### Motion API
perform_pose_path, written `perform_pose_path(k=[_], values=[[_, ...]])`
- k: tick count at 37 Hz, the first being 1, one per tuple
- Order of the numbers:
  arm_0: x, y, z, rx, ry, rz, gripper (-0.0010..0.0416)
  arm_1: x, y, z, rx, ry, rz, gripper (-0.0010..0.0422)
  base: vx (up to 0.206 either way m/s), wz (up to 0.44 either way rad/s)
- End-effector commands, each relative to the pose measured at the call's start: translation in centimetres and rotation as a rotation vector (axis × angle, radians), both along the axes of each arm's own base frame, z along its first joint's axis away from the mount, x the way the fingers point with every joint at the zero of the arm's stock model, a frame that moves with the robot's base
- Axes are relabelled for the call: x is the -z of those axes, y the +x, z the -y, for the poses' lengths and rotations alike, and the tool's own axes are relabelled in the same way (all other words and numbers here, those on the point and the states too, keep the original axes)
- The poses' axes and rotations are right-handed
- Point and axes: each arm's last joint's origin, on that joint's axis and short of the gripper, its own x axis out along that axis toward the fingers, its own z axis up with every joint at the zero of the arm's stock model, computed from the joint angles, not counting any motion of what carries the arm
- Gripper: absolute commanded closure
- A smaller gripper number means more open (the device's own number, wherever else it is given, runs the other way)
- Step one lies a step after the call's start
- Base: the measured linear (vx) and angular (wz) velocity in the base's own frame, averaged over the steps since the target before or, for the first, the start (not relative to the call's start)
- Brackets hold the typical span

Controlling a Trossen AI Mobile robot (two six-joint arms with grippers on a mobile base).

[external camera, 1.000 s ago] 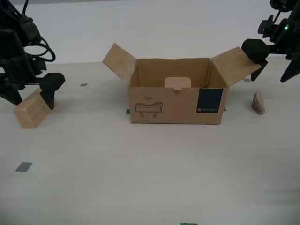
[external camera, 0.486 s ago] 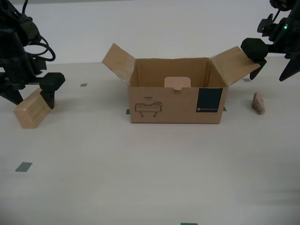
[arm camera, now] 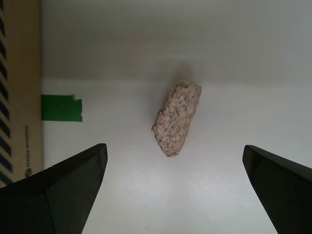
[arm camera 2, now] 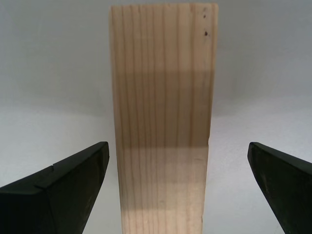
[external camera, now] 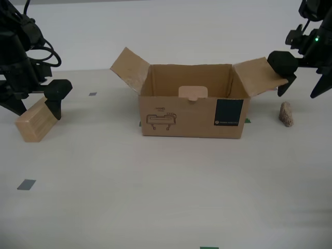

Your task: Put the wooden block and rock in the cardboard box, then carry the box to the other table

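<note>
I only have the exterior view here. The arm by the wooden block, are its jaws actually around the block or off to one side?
Observer: Around it. In the second wrist view the wooden block runs lengthwise between the open jaws of my second gripper, with a gap on each side.
Operator: And the arm over by the rock?
Observer: The first wrist view shows the rock lying on the table, centred ahead of the open jaws of my first gripper and touching neither.
</note>
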Motion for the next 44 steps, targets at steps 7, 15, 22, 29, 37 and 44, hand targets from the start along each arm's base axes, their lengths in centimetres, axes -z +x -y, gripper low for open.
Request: perform_pose_path(k=[7, 15, 22, 29, 37, 44], values=[[1.1, -0.6, 0.0, 0.004, 0.003, 0.019, 0.0016, 0.6, 0.1, -0.1, 0.001, 0.000, -0.007, 0.0021, 0.000, 0.000], [1.3, -0.6, 0.0, 0.005, 0.004, 0.032, 0.0016, 2.5, 0.0, -0.1, 0.000, -0.001, -0.069, 0.0021, 0.000, 0.000], [2.3, -0.3, 0.1, 0.018, 0.006, 0.025, 0.0016, 2.8, 0.2, -0.1, 0.000, 0.000, -0.052, 0.0021, 0.000, 0.000], [4.5, 0.3, 0.1, 0.015, 0.004, -0.046, 0.0016, 2.8, 0.3, -0.1, 0.001, 0.000, -0.050, 0.0021, 0.000, 0.000], [4.8, 1.6, 0.2, 0.017, -0.004, -0.036, 0.0016, 2.8, 0.3, -0.2, 0.001, 0.001, -0.046, 0.0021, 0.000, 0.000], [4.7, 2.3, 0.3, 0.024, -0.033, -0.021, 0.0016, 2.8, 0.4, -0.2, 0.004, 0.001, -0.034, 0.0021, 0.000, 0.000]])
